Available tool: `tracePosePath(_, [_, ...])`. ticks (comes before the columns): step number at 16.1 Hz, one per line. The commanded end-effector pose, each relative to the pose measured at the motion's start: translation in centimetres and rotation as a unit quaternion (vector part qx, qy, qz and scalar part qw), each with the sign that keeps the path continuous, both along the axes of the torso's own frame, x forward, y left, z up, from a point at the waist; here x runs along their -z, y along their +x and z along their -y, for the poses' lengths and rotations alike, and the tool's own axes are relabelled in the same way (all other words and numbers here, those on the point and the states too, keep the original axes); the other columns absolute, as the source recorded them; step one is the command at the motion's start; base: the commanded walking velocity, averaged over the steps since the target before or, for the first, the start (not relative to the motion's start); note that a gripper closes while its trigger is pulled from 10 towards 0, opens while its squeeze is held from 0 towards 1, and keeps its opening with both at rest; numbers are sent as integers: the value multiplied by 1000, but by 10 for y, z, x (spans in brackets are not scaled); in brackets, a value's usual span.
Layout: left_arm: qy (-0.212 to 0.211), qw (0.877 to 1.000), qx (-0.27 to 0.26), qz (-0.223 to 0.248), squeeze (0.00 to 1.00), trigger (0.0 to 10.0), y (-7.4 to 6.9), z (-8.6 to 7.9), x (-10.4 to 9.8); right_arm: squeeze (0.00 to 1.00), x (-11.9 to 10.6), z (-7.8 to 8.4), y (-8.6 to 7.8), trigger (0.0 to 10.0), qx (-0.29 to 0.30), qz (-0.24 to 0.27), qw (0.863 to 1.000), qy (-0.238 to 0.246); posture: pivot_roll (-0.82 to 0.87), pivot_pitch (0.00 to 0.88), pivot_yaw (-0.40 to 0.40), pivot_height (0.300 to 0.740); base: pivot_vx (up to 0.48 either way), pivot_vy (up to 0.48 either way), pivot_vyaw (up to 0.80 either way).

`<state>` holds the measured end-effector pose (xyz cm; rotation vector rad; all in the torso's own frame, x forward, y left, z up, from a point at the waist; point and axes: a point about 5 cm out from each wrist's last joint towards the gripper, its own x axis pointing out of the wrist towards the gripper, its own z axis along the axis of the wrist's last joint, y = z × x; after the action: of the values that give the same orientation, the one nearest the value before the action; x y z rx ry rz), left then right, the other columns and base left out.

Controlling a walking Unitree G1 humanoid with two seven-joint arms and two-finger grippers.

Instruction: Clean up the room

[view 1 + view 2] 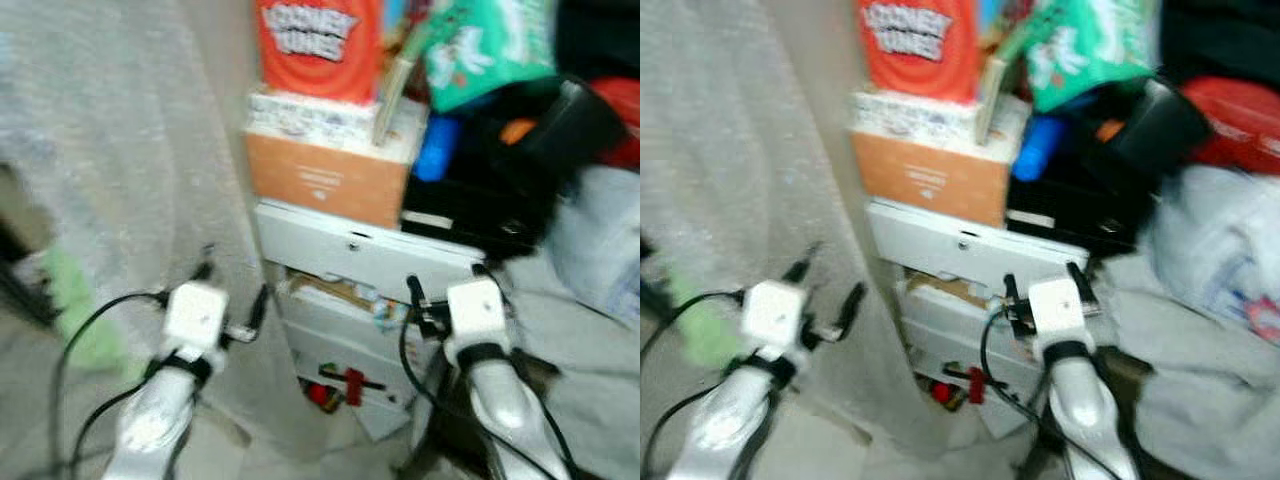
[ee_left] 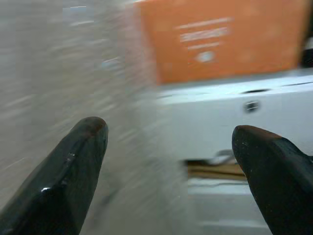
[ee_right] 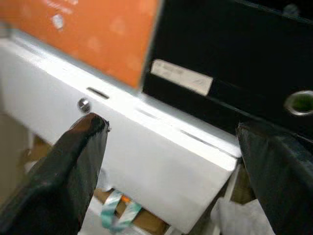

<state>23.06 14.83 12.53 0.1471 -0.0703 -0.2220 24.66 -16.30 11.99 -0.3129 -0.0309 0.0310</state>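
Here, a white plastic drawer unit (image 1: 360, 255) is seen in a blurred picture, its top drawer pulled partly out. Directly on top of the unit an orange cardboard box (image 1: 325, 178) is stacked, and on that box a red Looney Tunes carton (image 1: 318, 45) stands upright. Beside the orange box, also on the unit, a flat black case (image 3: 230, 73) with a white label is set. Above the case a green printed bag (image 1: 485, 45) is piled. A tall object wrapped in clear plastic stands just beside the unit. The left gripper (image 2: 168, 161) is held before the unit's edge, jaws spread. The right gripper (image 3: 171, 166) is held before the top drawer front, jaws spread, nothing between them.
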Motion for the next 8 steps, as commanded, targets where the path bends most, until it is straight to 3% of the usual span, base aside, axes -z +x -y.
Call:
tracePosePath(1, [2, 1000, 2, 12, 0, 10000, -2, 2, -6, 0, -4, 7, -2, 10000, 8, -1, 1000, -3, -79, 39, 15, 740, 0, 0, 800])
tracePosePath(2, [9, 1000, -15, 5, 0, 10000, -13, -6, -4, 0, -3, 14, -19, 10000, 14, -8, 1000, -7, -72, 46, 10, 740, 0, 0, 800])
tracePosePath(5, [21, 998, -51, -8, 0, 10000, -25, -24, -1, 0, 2, 26, -46, 10000, 27, -31, 999, -14, -77, 50, 12, 740, 0, 0, 800])
tracePosePath(8, [21, 999, -47, -3, 0, 10000, -21, -21, -3, 0, 1, 29, -44, 10000, 33, -31, 999, -15, -88, 39, 17, 740, 0, 0, 800])
